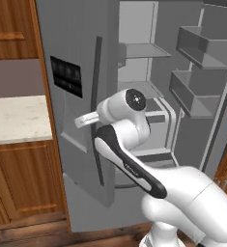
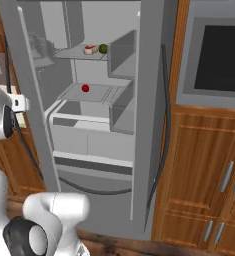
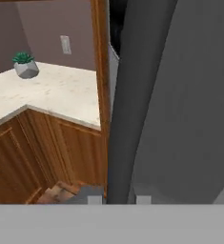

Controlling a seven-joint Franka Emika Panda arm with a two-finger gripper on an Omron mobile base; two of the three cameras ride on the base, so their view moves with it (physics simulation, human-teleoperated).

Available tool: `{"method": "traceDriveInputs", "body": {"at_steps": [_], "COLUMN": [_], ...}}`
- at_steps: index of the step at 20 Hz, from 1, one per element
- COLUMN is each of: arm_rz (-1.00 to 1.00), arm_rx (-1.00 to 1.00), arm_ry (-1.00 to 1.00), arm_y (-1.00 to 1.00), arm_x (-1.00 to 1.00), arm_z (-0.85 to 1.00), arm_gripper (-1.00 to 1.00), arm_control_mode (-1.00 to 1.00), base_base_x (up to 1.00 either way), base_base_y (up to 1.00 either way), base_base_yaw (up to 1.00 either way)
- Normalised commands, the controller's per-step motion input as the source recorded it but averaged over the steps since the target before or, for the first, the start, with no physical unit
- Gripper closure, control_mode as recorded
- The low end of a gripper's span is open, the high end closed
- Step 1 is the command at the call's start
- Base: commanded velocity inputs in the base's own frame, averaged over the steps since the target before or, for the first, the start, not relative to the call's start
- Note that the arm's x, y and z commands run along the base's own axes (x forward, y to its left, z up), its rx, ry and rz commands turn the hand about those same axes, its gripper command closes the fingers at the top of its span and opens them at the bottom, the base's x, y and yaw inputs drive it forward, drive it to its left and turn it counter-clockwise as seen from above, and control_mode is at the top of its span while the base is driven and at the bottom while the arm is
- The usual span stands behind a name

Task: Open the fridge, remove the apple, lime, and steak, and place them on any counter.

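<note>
The grey fridge has its right door swung wide open, and the left door with the black dispenser looks swung out a little. My gripper is at the left door's dark bar handle. In the hand view the handle runs up between the finger tips, with the gripper shut on it. Inside, the red apple lies on the middle shelf. The steak and the green lime lie side by side on the shelf above.
A cream counter over brown cabinets lies left of the fridge, with a small potted plant at its back. Right of the fridge stands a wooden cabinet wall with a dark built-in oven window. My arm crosses in front of the fridge.
</note>
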Motion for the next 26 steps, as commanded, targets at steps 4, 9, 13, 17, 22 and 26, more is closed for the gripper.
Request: {"method": "traceDriveInputs", "body": {"at_steps": [4, 9, 13, 17, 22, 26], "arm_rz": [0.17, 0.05, 0.0, -0.02, -0.09, -0.05], "arm_rx": [-0.07, 0.0, 0.0, 0.03, 0.07, 0.08], "arm_ry": [0.06, -0.07, 0.01, 0.01, 0.05, 0.05], "arm_y": [0.94, -0.78, -1.0, -1.0, -0.85, 0.0], "arm_x": [-1.0, -0.99, -0.39, 0.77, 1.0, 1.0], "arm_z": [0.16, 0.36, 0.31, 0.04, 0.0, -0.06], "arm_gripper": [-1.0, -1.0, -1.0, -1.0, -1.0, -1.0], "arm_control_mode": [-1.0, -1.0, -1.0, -1.0, -1.0, -1.0], "base_base_x": [0.0, 0.0, 0.0, 0.0, 0.0, 0.0], "base_base_y": [0.0, 0.0, 0.0, 0.0, 0.0, 0.0], "base_base_yaw": [0.0, 0.0, 0.0, 0.0, 0.0, 0.0]}}
